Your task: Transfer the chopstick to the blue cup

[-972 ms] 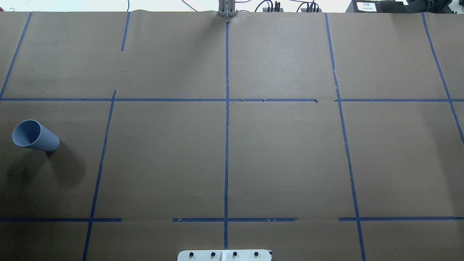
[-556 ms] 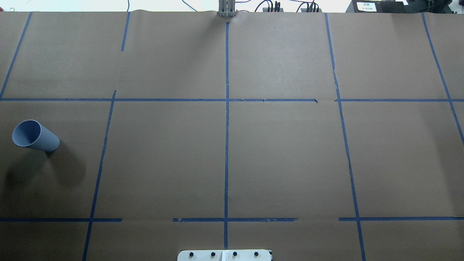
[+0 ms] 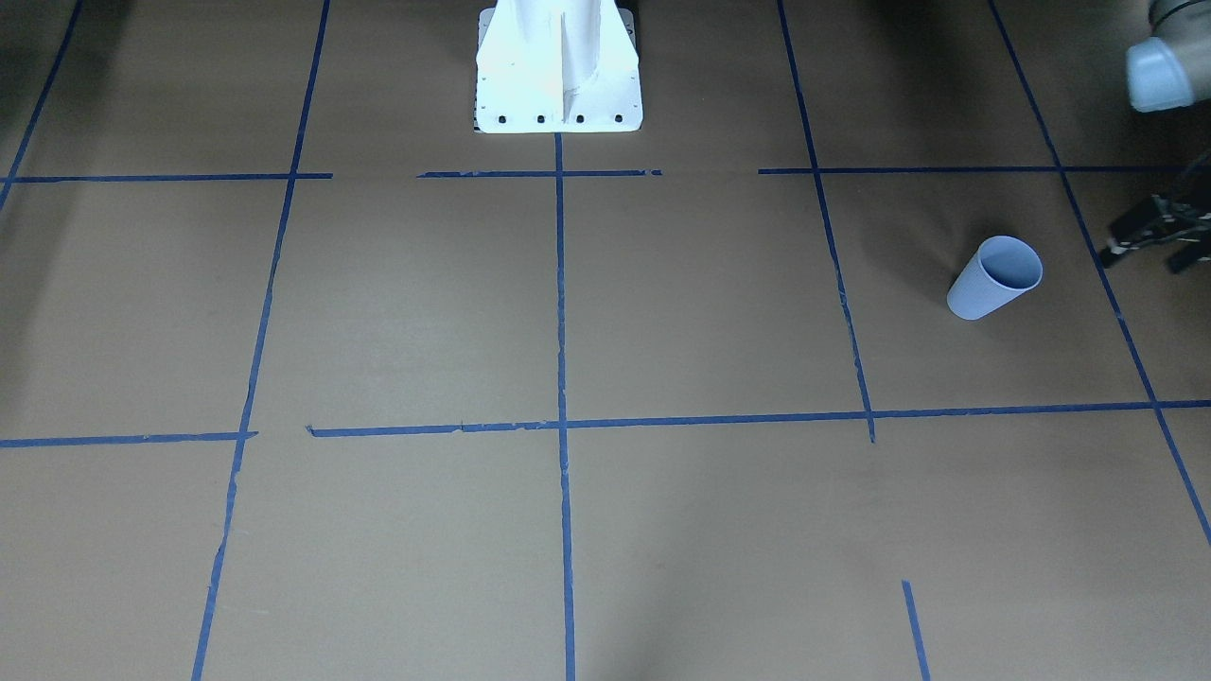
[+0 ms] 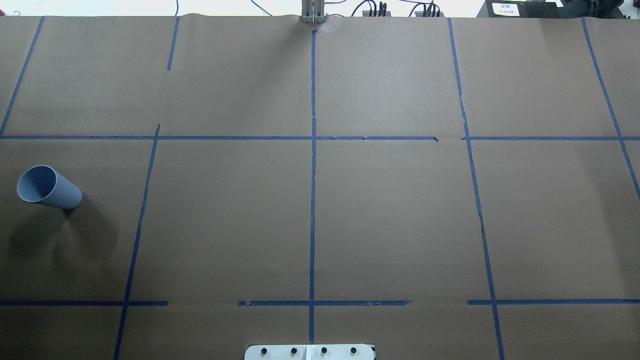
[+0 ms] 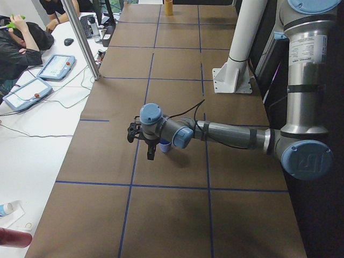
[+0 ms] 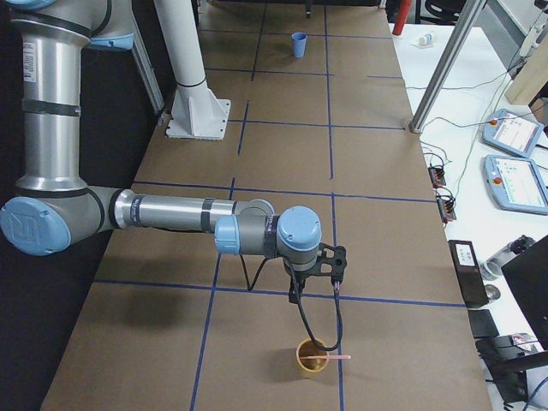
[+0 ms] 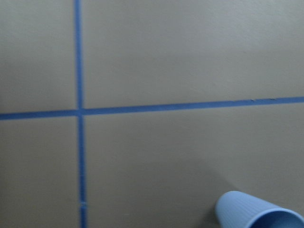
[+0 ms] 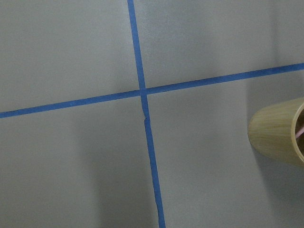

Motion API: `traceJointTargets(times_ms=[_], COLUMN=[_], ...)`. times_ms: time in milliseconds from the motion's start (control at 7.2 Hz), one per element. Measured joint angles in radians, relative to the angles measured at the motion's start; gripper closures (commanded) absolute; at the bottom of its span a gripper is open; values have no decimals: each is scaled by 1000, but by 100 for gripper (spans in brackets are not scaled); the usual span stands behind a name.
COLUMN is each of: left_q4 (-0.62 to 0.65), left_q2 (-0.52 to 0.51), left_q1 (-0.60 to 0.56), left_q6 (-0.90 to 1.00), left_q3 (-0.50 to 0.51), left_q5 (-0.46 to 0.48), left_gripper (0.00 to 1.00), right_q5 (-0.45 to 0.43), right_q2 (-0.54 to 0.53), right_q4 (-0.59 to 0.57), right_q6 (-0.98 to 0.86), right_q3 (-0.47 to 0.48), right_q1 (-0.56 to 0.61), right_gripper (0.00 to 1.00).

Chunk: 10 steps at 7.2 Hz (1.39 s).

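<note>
The blue cup stands upright at the table's left end, also seen as the blue cup and the blue cup. My left gripper hangs beside it at the view's right edge, its two black fingers apart and empty. The chopstick is a thin pink stick leaning out of a bamboo cup at the table's right end. My right gripper hovers just above and short of that cup; it is open. The right wrist view catches the bamboo cup.
Brown paper with a grid of blue tape covers the table. The robot's white base stands at the middle of the near edge. Tablets and cables lie on the white bench beyond the far edge, where a seated person shows.
The blue cup has not moved. The dark shadow on the paper below it has paled a little.
</note>
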Motion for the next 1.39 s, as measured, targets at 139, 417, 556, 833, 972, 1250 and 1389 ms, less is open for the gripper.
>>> traceJointTargets(times_ms=[139,417,556,833,972,1250,1389], left_q4=[-72,-114,-117,-119,-118,-117,-116], left_q2=[19,30,29,26,24,17,11], left_q1=[50,112,133,159,165,169,170], left_q6=[-79,-127,-130,-131,-132,-138,-151], left_q3=[1,6,13,34,40,43,43], left_q5=[3,6,7,8,9,11,16], left_gripper=[0,0,0,34,53,88,99], right_q5=[0,-2,-3,-3,-3,-2,-2], right_q2=[1,1,1,1,1,1,1], right_q4=[0,0,0,-1,-1,-1,-1], right_q6=[0,0,-1,-1,-1,0,0], right_q3=[0,0,0,0,0,0,0], right_q1=[0,0,0,0,0,0,0], right_gripper=[0,0,0,0,0,0,0])
